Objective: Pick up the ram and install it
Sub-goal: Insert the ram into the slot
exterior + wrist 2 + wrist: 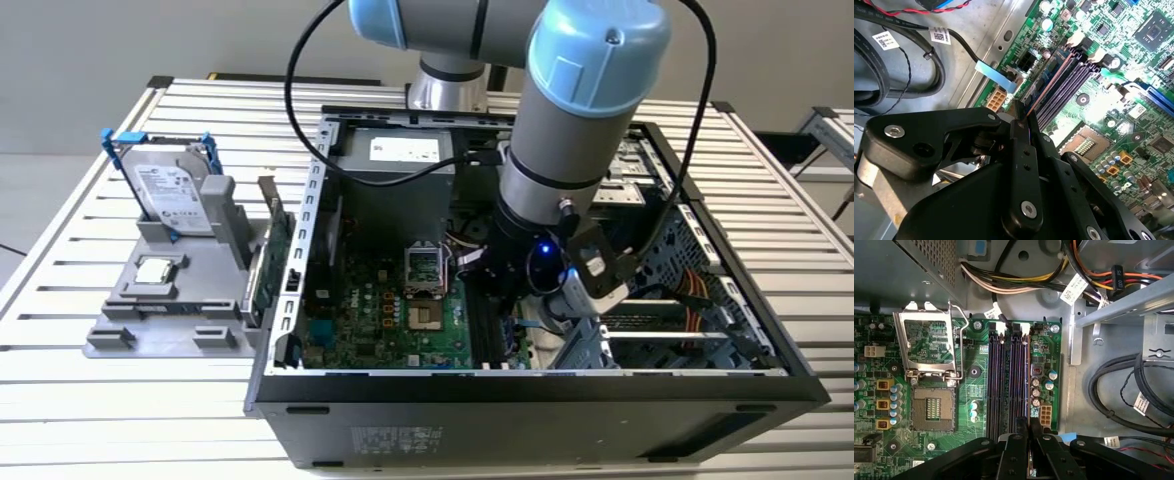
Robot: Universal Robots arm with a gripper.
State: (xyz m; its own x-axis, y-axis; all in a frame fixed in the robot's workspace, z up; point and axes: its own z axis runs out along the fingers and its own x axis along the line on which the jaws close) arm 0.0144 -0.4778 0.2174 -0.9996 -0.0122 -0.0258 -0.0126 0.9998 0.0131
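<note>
Evidently pressed together on the ram (1048, 82), pinching its flat faces at one end. Seen edge-on in the second wrist view as a thin coppery line running out from the gripper (1021, 120) along the bank of memory slots (1074, 75). Held low inside the open computer case (534, 384), above the motherboard (971, 390), at the side of the slot bank nearest the small tan-orange power connector (1045, 414).

Chief risk, judging from this pose: a landing off the slot, caused by a slight sideways offset or tilt of so thin a strip. Next, a jammed or bent edge from pressing down with the notch mismatched or the end latches (1024, 337) not swung back. Also a slip or twist within the grip, given the hold at one end only. Less likely, a snag on the black cables (1119, 385) lying just beside the board.

Cannot tell whether the lower edge already touches a slot or hangs clear, nor which slot lies under it. Contact between pads and strip masked by the gripper's own black linkage in both wrist views. Notch position and latch state too small to make out. Lower end of the arm (574, 130) crowded by wrist hardware and cable loops in the exterior view.
</note>
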